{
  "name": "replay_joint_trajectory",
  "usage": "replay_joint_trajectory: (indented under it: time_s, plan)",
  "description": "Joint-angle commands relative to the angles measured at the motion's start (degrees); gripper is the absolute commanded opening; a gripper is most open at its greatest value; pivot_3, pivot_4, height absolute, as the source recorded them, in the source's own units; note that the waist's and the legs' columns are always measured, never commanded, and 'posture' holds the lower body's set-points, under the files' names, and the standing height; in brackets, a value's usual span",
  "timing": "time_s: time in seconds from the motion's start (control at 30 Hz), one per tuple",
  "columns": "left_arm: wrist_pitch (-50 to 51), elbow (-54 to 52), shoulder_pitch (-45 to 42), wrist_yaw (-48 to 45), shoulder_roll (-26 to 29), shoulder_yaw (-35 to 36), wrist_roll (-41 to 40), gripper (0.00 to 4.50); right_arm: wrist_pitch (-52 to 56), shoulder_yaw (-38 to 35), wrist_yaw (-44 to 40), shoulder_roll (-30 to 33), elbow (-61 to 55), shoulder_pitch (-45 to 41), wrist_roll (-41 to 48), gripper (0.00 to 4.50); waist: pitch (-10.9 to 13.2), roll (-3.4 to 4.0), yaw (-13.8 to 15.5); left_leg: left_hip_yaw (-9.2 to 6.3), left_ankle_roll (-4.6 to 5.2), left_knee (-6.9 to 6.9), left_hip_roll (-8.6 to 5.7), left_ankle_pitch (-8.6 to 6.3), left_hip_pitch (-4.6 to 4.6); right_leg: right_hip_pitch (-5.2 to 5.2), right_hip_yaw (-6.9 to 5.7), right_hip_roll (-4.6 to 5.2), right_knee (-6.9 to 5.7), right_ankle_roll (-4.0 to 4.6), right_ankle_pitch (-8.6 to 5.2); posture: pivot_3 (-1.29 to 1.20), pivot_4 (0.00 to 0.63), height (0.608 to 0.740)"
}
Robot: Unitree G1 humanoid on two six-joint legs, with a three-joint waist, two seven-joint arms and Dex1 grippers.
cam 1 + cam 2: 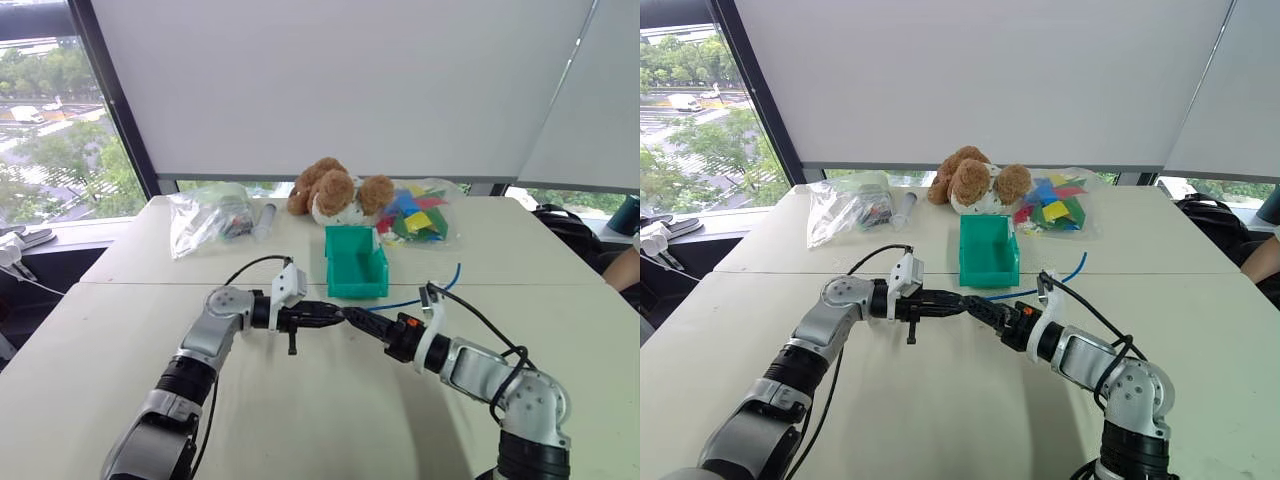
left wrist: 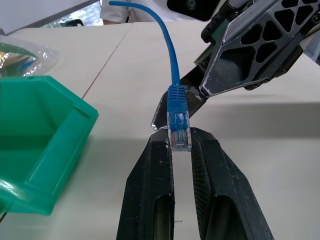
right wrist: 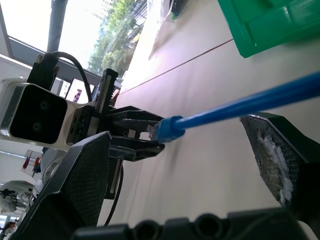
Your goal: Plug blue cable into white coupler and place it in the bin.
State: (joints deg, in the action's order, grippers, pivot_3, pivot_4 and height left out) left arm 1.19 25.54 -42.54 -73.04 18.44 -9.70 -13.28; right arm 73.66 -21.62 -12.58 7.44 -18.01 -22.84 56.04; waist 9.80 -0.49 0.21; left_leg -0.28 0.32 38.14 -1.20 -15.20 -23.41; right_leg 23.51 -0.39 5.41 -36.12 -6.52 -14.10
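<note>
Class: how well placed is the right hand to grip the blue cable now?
Probably well: the open right hand straddles the blue cable near its plug, which the left hand holds.

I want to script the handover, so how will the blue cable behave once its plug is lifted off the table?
The blue cable arcs up from its plug, pinched in the left gripper, so it probably holds some springy curve rather than going limp. Being thin, it likely weighs little. Its trailing end, up off the table, may swing.
</note>
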Motion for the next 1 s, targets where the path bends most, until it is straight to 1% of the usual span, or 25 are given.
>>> replay_joint_trajectory:
  time_s: [0.03, 0.07, 0.1, 0.17, 0.2, 0.3, 0.33, 0.47, 0.57, 0.6, 0.63, 0.77, 0.83, 0.93, 1.0]
  plan:
    - [-0.3, -2.3, 0.1, 0.1, 0.0, 0.9, -1.2, 0.0, -1.7, 0.4, 0.3, -0.2, -0.1, -1.4, 2.3, 4.08, 0.0, 0.0, 0.0, 0.0, 0.0, 0.0, 0.0, 0.0, 0.0, 0.0, 0.0, 0.0, 0.0, 0.0, 0.0, 0.0, 0.15, 0.74]
    - [-0.4, -2.2, 0.1, 0.1, 0.0, 0.8, -1.2, 0.0, -2.0, 0.5, 0.4, -0.2, 0.1, -1.5, 2.6, 3.91, 0.0, 0.0, 0.0, 0.0, 0.0, 0.0, 0.0, 0.0, 0.0, 0.0, 0.0, 0.0, 0.0, 0.0, 0.0, 0.0, 0.15, 0.74]
    - [-0.5, -2.2, 0.2, 0.1, 0.0, 0.8, -1.1, 0.0, -2.1, 0.6, 0.5, -0.1, 0.2, -1.6, 2.8, 3.56, 0.0, 0.0, 0.0, 0.0, 0.0, 0.0, 0.0, 0.0, 0.0, 0.0, 0.0, 0.0, 0.0, 0.0, 0.0, 0.0, 0.15, 0.74]
    - [-0.5, -2.1, 0.2, 0.1, -0.1, 0.8, -1.1, 0.0, -2.4, 0.9, 0.6, 0.2, 0.4, -1.7, 3.2, 2.52, 0.0, 0.0, 0.0, 0.0, 0.0, 0.0, 0.0, 0.0, 0.0, 0.0, 0.0, -0.01, 0.0, 0.0, 0.0, 0.0, 0.15, 0.74]
    - [-0.6, -2.1, 0.2, 0.2, -0.1, 0.7, -1.0, 0.0, -2.5, 1.1, 0.7, 0.4, 0.3, -1.7, 3.5, 1.92, 0.0, 0.0, 0.0, 0.0, 0.0, 0.0, 0.0, 0.0, 0.0, 0.0, 0.0, -0.01, 0.0, 0.0, 0.0, 0.0, 0.15, 0.74]
    - [-0.8, -2.0, 0.2, 0.4, -0.3, 0.7, -0.9, 0.0, -2.6, 1.6, 0.9, 0.6, 0.2, -1.5, 4.2, 0.38, 0.0, 0.0, 0.0, 0.0, 0.0, 0.0, 0.0, 0.0, 0.0, 0.0, 0.0, -0.01, 0.01, 0.0, 0.0, 0.0, 0.15, 0.74]
    - [-0.7, -2.1, 0.2, 0.4, -0.3, 0.7, -0.9, 0.0, -2.6, 1.7, 1.1, 0.6, 0.1, -1.5, 4.5, 0.03, 0.0, 0.0, 0.0, 0.0, 0.0, 0.0, 0.0, 0.0, 0.0, 0.0, 0.01, -0.01, 0.01, 0.0, 0.0, 0.0, 0.15, 0.74]
    - [-0.7, -2.3, 0.4, 0.7, 0.0, 0.5, -0.6, 0.0, -2.6, 2.0, 1.7, 0.5, -0.4, -1.6, 5.5, 0.03, 0.0, 0.0, 0.0, -0.01, 0.0, -0.01, 0.02, 0.0, 0.0, 0.0, 0.01, -0.02, 0.0, 0.0, 0.0, 0.0, 0.15, 0.74]
    - [1.2, -2.8, 0.9, 0.8, 1.0, 0.4, -0.5, 0.0, -2.6, 2.1, 2.6, 0.7, -0.8, -2.1, 6.2, 0.03, 0.0, 0.0, -0.1, 0.0, 0.0, -0.01, 0.02, 0.0, 0.0, 0.0, 0.01, -0.02, 0.01, 0.0, 0.0, 0.0, 0.15, 0.74]
    - [1.7, -3.1, 1.1, 0.9, 1.5, 0.5, -0.3, 0.99, -2.7, 2.2, 2.9, 0.9, -1.0, -2.4, 6.4, 0.0, 0.0, 0.0, -0.1, 0.0, 0.0, -0.01, 0.02, 0.0, 0.0, 0.0, 0.01, -0.02, 0.01, 0.0, 0.0, 0.0, 0.15, 0.74]
    - [2.6, -3.7, 1.5, 0.9, 2.2, 0.7, -0.5, 1.31, -2.8, 2.1, 3.2, 1.1, -1.3, -2.8, 6.9, 0.0, 0.0, 0.0, -0.3, -0.01, 0.0, -0.01, 0.02, 0.0, 0.0, 0.0, 0.01, -0.02, 0.01, 0.0, 0.0, 0.0, 0.15, 0.74]
    - [4.3, -7.2, 3.2, 3.1, 5.9, 2.7, -0.4, 3.34, -3.5, 2.8, 3.5, 3.1, -2.6, -4.4, 7.5, 0.0, 0.0, 0.01, -0.9, -0.02, 0.0, -0.06, 0.04, 0.0, 0.0, 0.04, 0.01, -0.03, 0.0, 0.0, 0.0, 0.0, 0.15, 0.74]
    - [5.1, -9.3, 4.6, 4.6, 8.6, 4.2, -0.3, 4.42, -4.3, 4.4, 2.3, 5.5, -3.8, -5.1, 6.2, 0.0, 0.0, 0.02, -1.0, -0.03, 0.0, -0.09, 0.05, 0.0, 0.0, 0.05, 0.01, -0.03, 0.0, 0.0, 0.0, 0.0, 0.15, 0.74]
    - [5.8, -11.6, 6.7, 7.2, 12.7, 6.7, -0.1, 4.47, -5.7, 6.9, 0.4, 8.8, -5.0, -5.7, 4.6, 0.0, 0.0, 0.02, -1.1, -0.02, 0.0, -0.15, 0.06, 0.0, 0.0, 0.1, 0.02, -0.03, 0.0, 0.0, 0.0, 0.0, 0.15, 0.74]
    - [4.8, -11.1, 8.4, 9.2, 15.4, 8.9, 0.6, 4.47, -6.6, 8.5, -0.9, 10.6, -5.4, -5.8, 3.7, 0.0, 0.0, 0.03, -1.1, -0.02, 0.0, -0.16, 0.07, 0.0, 0.0, 0.11, 0.02, -0.03, 0.01, 0.0, -0.01, 0.0, 0.15, 0.74]
